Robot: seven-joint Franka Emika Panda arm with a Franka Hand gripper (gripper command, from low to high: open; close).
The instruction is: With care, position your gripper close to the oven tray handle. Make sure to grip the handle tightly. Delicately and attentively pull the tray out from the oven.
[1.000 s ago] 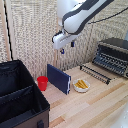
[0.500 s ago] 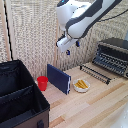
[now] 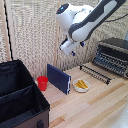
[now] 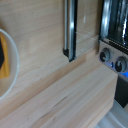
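Hanging in the air well above the table (image 3: 95, 107), the gripper (image 3: 77, 48) points its blue-tipped fingers down with a wide gap between them and nothing held, so it reads as released. It sits at the end of the bulky white arm (image 3: 92, 20), which reaches in from the exterior view's upper right. Below it and toward the exterior view's right, the open glass door lies flat over the light wooden table in front of the oven (image 3: 112, 56), with the oven tray handle (image 3: 93, 75) running along its near long edge, well apart from the gripper. The oven stands at the exterior view's right edge, black on top with a grilled front. A small white plate (image 3: 81, 86) holding something yellow rests near the door's end, and an upright dark-blue panel (image 3: 59, 78) stands just beside the plate. A red cup (image 3: 43, 83) sits next to the panel, and a big black bin (image 3: 20, 100) fills the exterior view's lower left. In the wrist view, the end of the dark handle, the oven's knobs (image 4: 112, 60) and the plate's rim show over the wood grain.
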